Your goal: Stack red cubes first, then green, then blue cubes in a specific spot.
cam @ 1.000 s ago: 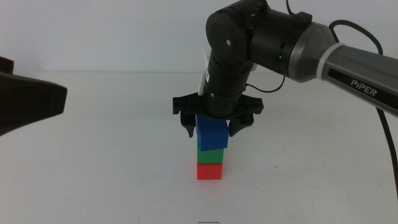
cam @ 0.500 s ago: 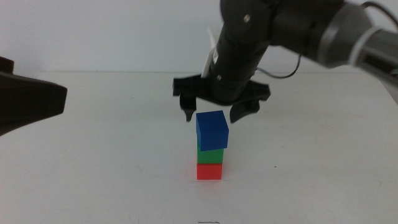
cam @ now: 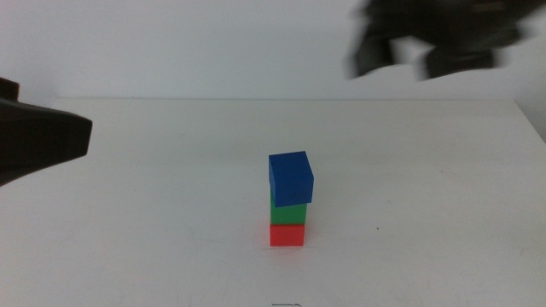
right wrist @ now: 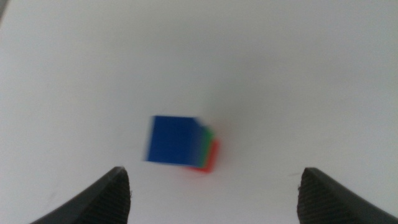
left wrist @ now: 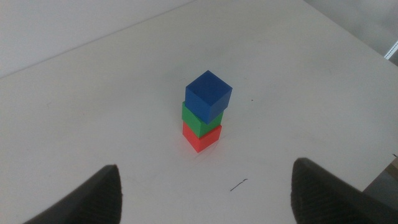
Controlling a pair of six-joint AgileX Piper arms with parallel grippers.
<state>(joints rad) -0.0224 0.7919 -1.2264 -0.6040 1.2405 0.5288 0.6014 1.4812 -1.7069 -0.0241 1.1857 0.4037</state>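
Blue cube now tops green cube and red cube mid-table; right gripper has lifted clear, jaws spread, empty; left gripper waits open; stack looks finished.

Three matt, plain-faced cubes on your smooth white tabletop.

The red cube, green cube and blue cube all look like solid plastic with flat, matt faces and no visible shine or texture. The table under them is a smooth, matt white surface. Your left gripper and right gripper show dark jaws with a dull, faintly grainy finish.
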